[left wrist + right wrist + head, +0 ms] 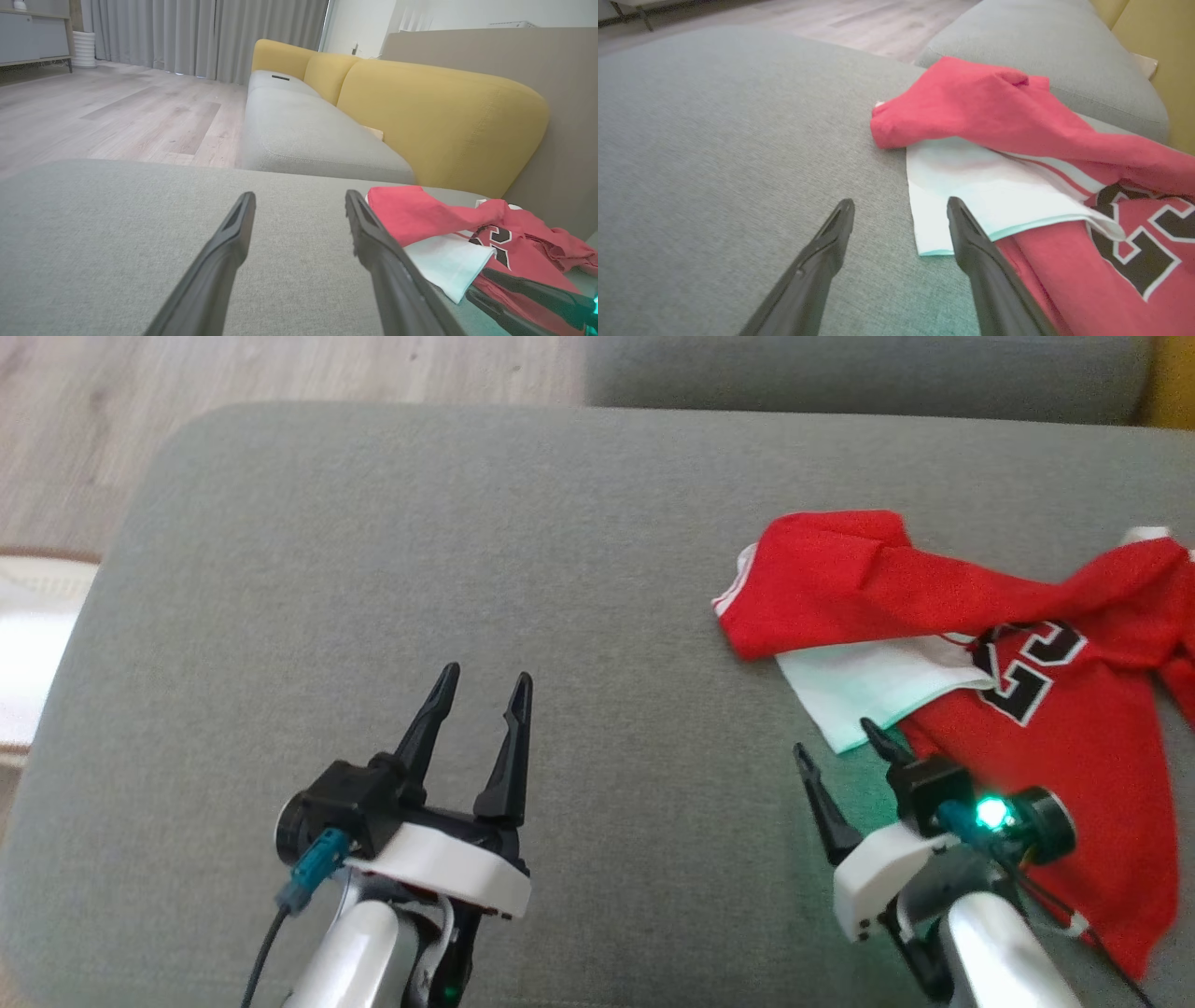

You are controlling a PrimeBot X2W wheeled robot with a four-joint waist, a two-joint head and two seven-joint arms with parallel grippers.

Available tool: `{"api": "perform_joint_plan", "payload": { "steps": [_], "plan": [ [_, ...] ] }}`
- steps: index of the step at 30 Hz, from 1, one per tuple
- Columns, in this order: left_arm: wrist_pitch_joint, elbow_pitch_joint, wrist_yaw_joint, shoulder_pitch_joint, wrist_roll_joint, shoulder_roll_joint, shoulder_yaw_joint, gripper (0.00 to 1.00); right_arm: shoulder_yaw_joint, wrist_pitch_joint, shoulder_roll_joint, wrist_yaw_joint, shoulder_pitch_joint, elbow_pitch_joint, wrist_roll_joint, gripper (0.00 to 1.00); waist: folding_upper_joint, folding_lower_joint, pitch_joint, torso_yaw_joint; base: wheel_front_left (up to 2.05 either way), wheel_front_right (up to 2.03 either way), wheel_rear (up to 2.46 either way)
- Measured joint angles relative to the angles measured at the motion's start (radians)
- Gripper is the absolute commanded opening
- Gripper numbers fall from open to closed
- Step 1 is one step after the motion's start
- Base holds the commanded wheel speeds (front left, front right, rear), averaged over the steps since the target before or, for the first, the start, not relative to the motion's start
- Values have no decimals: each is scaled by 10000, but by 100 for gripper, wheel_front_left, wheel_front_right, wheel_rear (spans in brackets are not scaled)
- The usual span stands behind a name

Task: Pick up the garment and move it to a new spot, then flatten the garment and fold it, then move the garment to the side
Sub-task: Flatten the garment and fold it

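Head view: the red garment (1027, 616) lies crumpled on the grey cushion (420, 541) at 3 o'clock, with its white lining showing. The left gripper (488, 674), at 7 o'clock, has its fingers spread and holds nothing. The right gripper (833, 735), at 5 o'clock, is spread too, just beside the lining.

Left wrist view: the garment is at 4 o'clock.

Right wrist view: the garment spreads from 1 to 4 o'clock.

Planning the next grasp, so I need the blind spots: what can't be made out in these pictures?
- Red jersey: right side cut off by the head view's edge; lower hem hidden behind the right gripper and its arm.
- Black number: partly under a red fold, digits not fully readable.
- White fabric: lining or separate cloth, cannot tell.
- Small dark item on the far sofa seat, left wrist view: too small to identify.
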Motion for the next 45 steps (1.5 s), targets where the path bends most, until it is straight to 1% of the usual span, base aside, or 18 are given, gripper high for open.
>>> {"api": "perform_joint_plan", "payload": {
  "steps": [5,9,15,16,17,21,24,28,29,37,42,45],
  "plan": [
    [0,-8,4,-44,-13,0,-136,100,-270,12,-295,0,-740,1177,-274,100,0,0,334,410,0,0,0],
    [2,-10,6,-118,-17,2,-209,100,-504,77,-309,0,-1249,2038,-359,100,0,0,567,697,0,0,0],
    [2,-17,13,-275,-102,0,-228,100,-587,88,-364,0,-1842,2754,-508,100,0,0,737,928,0,0,0],
    [2,-19,15,-275,-102,0,-228,100,-589,90,-357,0,-1898,2855,-500,57,0,0,738,925,0,0,0],
    [2,-17,17,-275,-104,0,-234,100,-554,79,-314,2,-1991,3010,-495,0,0,0,723,901,0,0,0],
    [2,-12,19,-275,-117,2,-251,100,-360,-253,-272,0,-2051,3221,-295,0,0,0,616,795,0,0,0],
    [2,-2,17,-275,-115,-2,-270,100,50,-529,-255,0,-2038,3229,42,0,0,0,498,687,0,0,0],
    [2,61,17,-263,-115,0,-284,100,775,-915,-203,0,-2049,2823,631,0,0,0,288,562,0,0,0],
    [2,61,17,-263,-115,0,-284,100,775,-915,-203,0,-2049,2823,631,0,0,0,288,562,0,0,0],
    [2,81,15,-252,-115,0,-297,100,2057,-1085,-167,0,-2091,1275,1582,0,0,0,13,507,0,0,0],
    [2,71,15,-209,-115,0,-282,100,2115,-819,-236,0,-2440,430,1682,0,0,0,14,594,0,0,0],
    [2,46,15,-209,-115,0,-291,100,1981,-453,-614,0,-3161,81,1676,0,0,0,121,646,0,0,0]
  ]
}}
